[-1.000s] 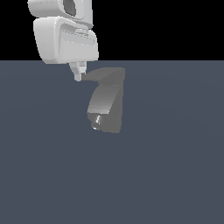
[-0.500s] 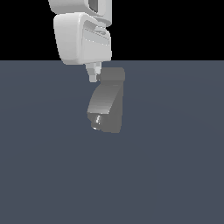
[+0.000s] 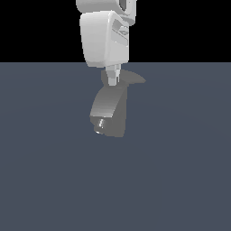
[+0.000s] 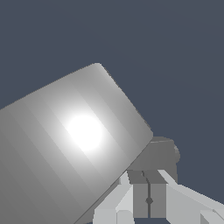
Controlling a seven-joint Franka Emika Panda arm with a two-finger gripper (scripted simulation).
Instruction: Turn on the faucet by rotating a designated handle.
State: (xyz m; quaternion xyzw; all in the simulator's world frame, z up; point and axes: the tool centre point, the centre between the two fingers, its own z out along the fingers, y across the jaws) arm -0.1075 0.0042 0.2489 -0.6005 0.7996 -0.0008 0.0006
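The closed, empty gripper [image 3: 113,80] is set against the handle [image 3: 131,79], whose blade tapers toward the exterior view's right atop the faucet [image 3: 109,110].

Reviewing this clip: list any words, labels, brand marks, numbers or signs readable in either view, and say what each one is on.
None: no readable text in either view.
The white robot gripper shows only plain moulded panels.
The matte grey chunky curved faucet body and its shiny nozzle opening are unmarked.
The thin flat dark-grey blade-like handle is bare.
The dark blue-grey floor carries no sign.
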